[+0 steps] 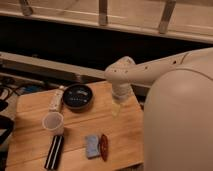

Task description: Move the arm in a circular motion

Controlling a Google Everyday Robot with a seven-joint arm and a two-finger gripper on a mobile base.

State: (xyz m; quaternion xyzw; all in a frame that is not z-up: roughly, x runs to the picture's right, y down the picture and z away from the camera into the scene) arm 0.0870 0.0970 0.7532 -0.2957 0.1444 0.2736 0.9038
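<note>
Off-white, smooth shell covers the arm [155, 70], which enters from the right as thick rounded tubes. It reaches left to a bulbous elbow joint [120, 75] above the rear right part of the desk [30, 145], then turns downward. A row of small dark dots [159, 63] runs along the upper tube. The tool [117, 107] is the pale yellowish tip hanging below the joint, over the right half of the desk and apart from every object there. You cannot tell whether the tool is released or clenched; nothing is visibly held in it.

Treat the arm as a stiff, heavy body. Expect no flex, and expect it to carry momentum through a circular sweep. The task requires no hold on any object, since the motion comes from the joints alone.

The desk is flat, pale wood with a visible grain. It carries:
- a shallow, round black bowl [78, 96], the item nearest the tool, to its left;
- a white elongated object [56, 98] lying just beside the bowl;
- a pale cup [53, 122], upright, probably light and easy to tip;
- a long black bar [54, 151] near the front edge;
- a blue rectangular pad [92, 145], likely soft, just beside a reddish-brown oval item [104, 146].

Keep the circle clear of these items, above all the bowl and the cup.
</note>
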